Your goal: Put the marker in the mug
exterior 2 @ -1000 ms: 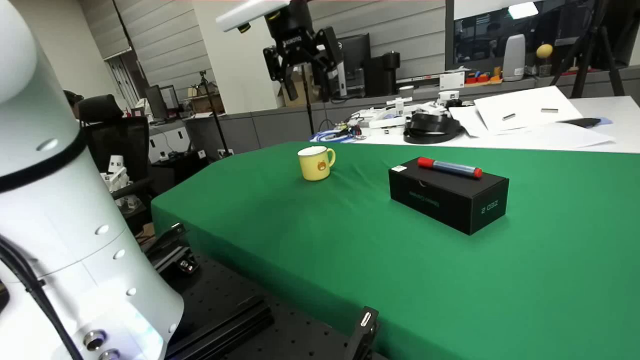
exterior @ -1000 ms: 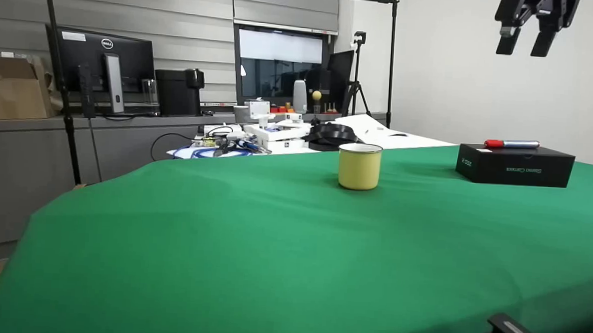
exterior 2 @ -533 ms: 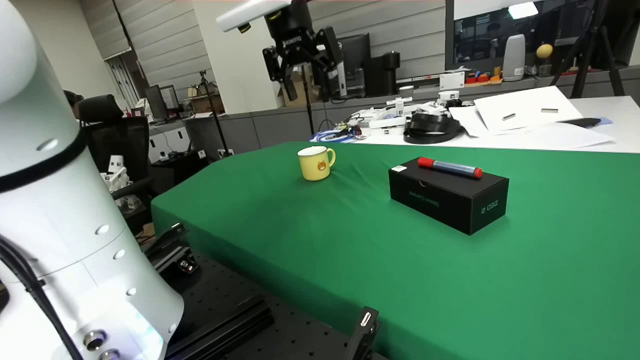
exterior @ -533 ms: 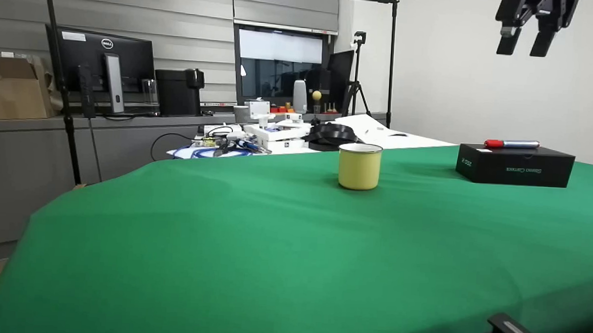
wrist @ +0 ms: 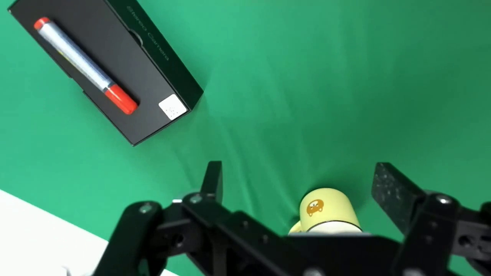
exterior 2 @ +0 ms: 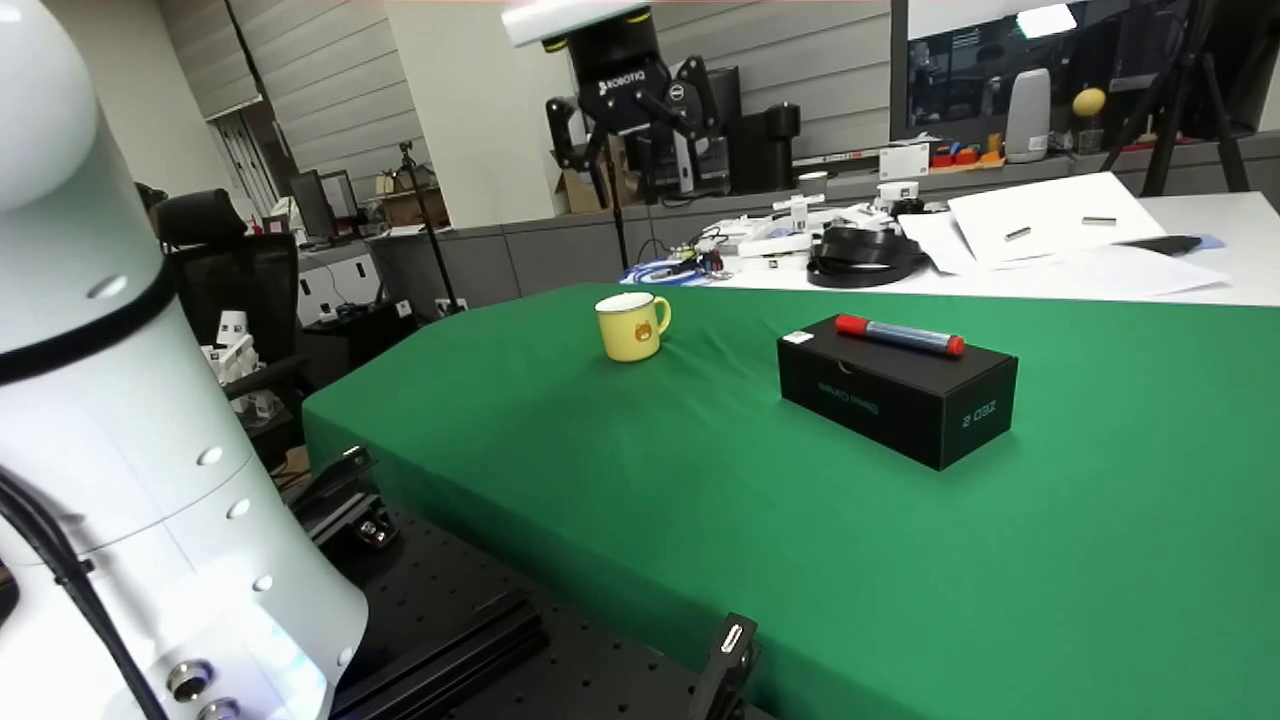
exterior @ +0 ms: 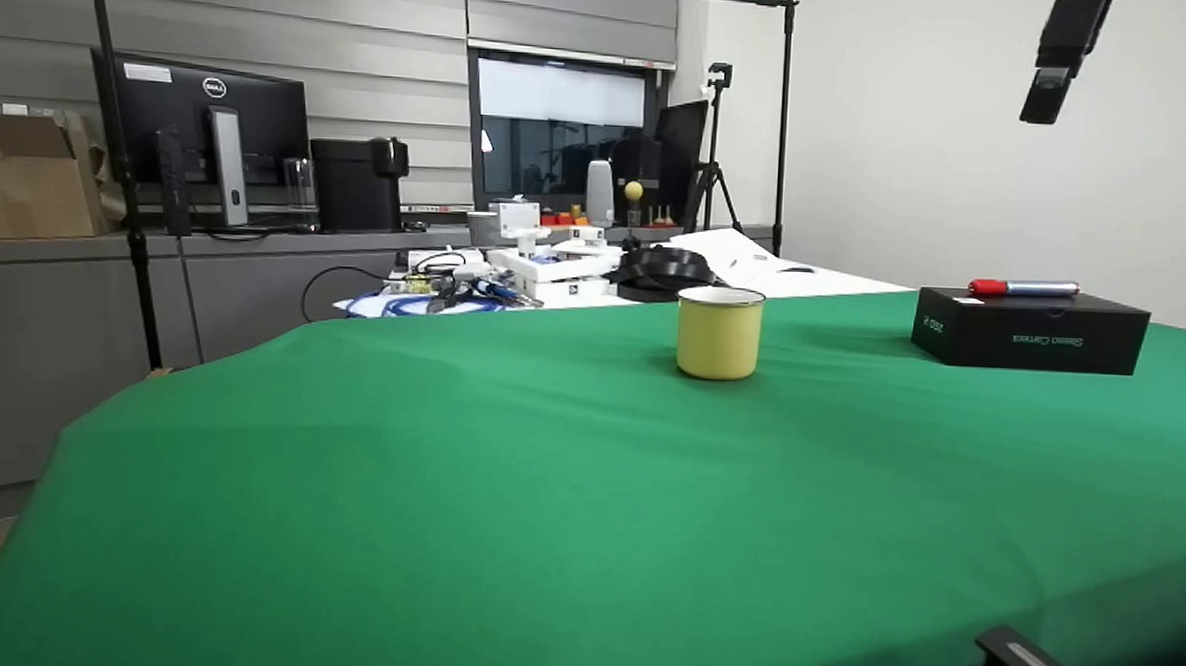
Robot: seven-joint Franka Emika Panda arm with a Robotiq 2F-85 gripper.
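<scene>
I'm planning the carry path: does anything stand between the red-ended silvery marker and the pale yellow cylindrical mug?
Nothing visible does. The marker lies on top of the black rectangular box; in both exterior views, only green cloth shows between that box and the upright mug.

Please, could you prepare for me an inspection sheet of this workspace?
Surface: green cloth, lightly creased.
Job's things: marker lying on black box; yellow mug upright on cloth, apart from the box.
Clutter: papers and black coil on white table beyond the cloth.
Hand: open, above the cloth, holding nothing.
Cables: black cables along the arm; blue cable on white table.
Surroundings: chair, computer screen, tripod.
</scene>
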